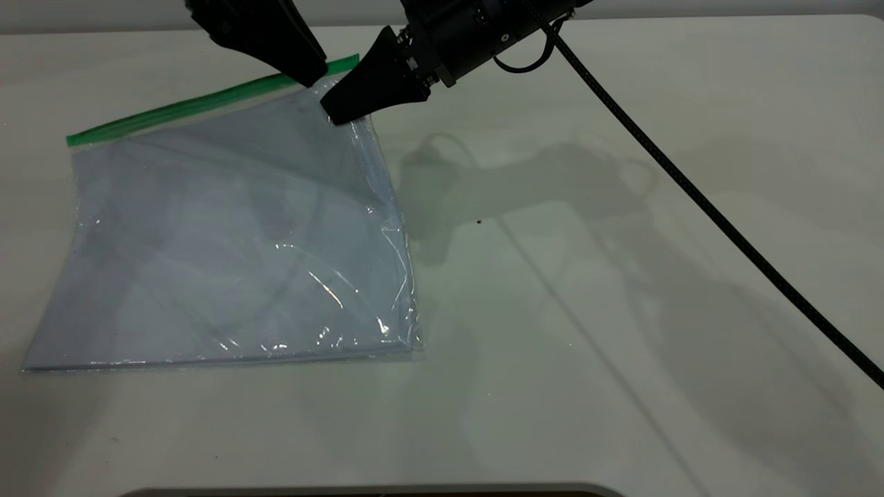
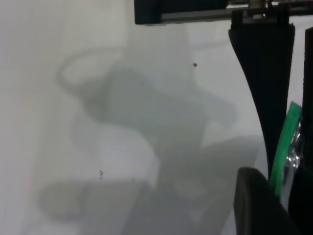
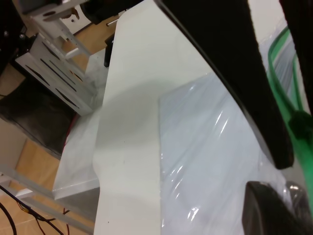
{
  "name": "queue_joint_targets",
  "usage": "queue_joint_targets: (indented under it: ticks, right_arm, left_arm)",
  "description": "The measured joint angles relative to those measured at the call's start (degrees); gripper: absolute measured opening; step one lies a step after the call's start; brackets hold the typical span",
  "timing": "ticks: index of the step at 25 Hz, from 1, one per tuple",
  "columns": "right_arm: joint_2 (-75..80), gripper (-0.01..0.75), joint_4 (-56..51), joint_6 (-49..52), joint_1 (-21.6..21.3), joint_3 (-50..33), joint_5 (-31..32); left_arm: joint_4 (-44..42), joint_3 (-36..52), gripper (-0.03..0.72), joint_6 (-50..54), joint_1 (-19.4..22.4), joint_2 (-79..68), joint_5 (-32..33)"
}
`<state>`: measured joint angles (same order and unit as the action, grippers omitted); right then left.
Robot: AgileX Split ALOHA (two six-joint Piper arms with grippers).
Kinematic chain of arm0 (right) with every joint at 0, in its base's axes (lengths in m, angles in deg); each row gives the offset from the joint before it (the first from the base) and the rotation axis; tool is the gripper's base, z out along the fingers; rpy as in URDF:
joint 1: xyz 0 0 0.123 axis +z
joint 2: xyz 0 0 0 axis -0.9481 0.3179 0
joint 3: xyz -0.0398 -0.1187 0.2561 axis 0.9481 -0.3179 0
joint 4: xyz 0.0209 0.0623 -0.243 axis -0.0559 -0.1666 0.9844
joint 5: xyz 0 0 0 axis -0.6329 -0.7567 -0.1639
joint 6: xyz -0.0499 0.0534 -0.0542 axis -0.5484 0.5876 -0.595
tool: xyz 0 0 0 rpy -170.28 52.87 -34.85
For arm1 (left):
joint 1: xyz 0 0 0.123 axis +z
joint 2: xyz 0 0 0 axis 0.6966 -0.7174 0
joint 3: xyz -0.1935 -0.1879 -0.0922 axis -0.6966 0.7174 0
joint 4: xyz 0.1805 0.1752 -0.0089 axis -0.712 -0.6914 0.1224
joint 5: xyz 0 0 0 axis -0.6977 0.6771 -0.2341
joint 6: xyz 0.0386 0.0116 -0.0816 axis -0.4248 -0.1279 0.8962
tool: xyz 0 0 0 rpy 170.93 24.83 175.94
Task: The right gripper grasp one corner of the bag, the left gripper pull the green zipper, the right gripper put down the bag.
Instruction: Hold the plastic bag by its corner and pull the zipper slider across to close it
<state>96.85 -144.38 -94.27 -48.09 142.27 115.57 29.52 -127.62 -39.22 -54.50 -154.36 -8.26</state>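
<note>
The bag [image 1: 221, 235] lies on the white table, clear plastic with pale bluish sheets inside. Its far right corner is lifted off the table. My right gripper [image 1: 338, 114], with the braided cable behind it, is shut on that corner; the plastic tents up to its tip. In the right wrist view the bag [image 3: 210, 147] passes between the jaws of this gripper [image 3: 286, 181]. The green zipper [image 1: 200, 103] runs along the far edge. My left gripper [image 1: 311, 72] is closing on the zipper's right end. In the left wrist view the green strip [image 2: 286, 142] sits between the jaws of the left gripper [image 2: 288, 166].
The black braided cable [image 1: 711, 207] runs from the right arm across the table to the right edge. The table [image 1: 587, 310] is bare white to the right of and in front of the bag. A dark rim [image 1: 373, 491] shows at the near edge.
</note>
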Motion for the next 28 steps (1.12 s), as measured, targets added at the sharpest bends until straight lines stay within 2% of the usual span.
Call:
queue_joint_targets:
  ticks: [8, 14, 20, 28]
  right_arm:
    - [0.1, 0.032, 0.3, 0.0, 0.0, 0.0, -0.2]
    - [0.1, 0.032, 0.4, 0.0, 0.0, 0.0, -0.2]
    - [0.1, 0.032, 0.3, 1.1, -1.0, 0.0, 0.2]
    - [0.1, 0.032, -0.9, 3.1, -5.7, 0.0, 2.3]
  left_arm:
    - [0.4, 0.0, 0.205, 0.1, 0.0, -0.4, 0.0]
    - [0.2, 0.0, 0.058, 0.1, 0.0, -0.4, 0.6]
    - [-0.2, -0.3, 0.053, 0.1, 0.0, -0.4, 0.7]
    - [-3.6, -0.6, 0.053, 2.2, -0.1, -0.4, -1.2]
